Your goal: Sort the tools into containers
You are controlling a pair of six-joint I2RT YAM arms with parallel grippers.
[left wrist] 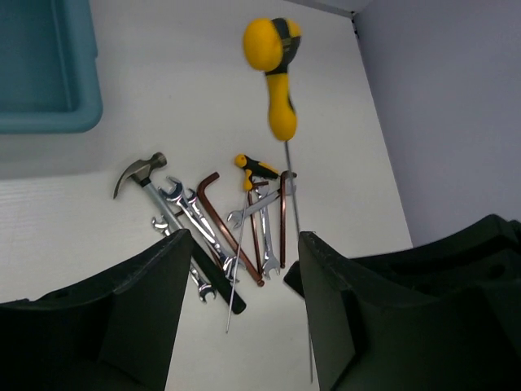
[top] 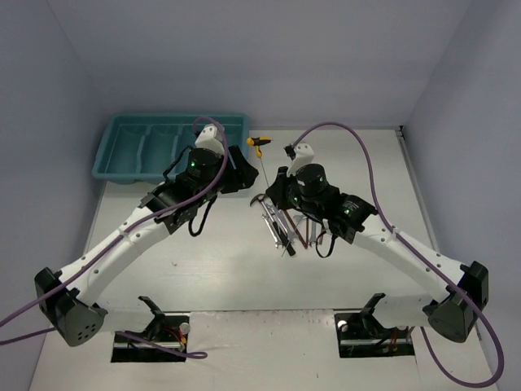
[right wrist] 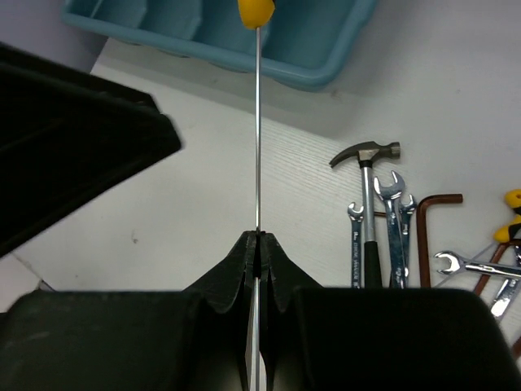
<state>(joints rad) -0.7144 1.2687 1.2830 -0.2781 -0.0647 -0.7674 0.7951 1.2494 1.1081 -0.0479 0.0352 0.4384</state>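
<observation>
1. Top view: the teal tray (top: 122,173) sits far left on the table (top: 220,269). The yellow screwdriver (top: 259,143) is just right of it. The left gripper (top: 241,173) looks close to it, but that is hard to see.
2. Left wrist view: the left gripper's fingers (left wrist: 175,261) are apart and hold nothing. The hammer (left wrist: 138,173) and wrenches (left wrist: 191,216) lie on the table.
3. Right wrist view: the right gripper (right wrist: 259,241) pinches the screwdriver's thin rod tight.

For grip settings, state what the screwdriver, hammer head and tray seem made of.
Screwdriver: glossy yellow-and-black handle, likely plastic or rubber; thin bright shaft, metal. Hammer head: dull grey metal with sheen. Tray: smooth matte teal, probably moulded plastic.
</observation>
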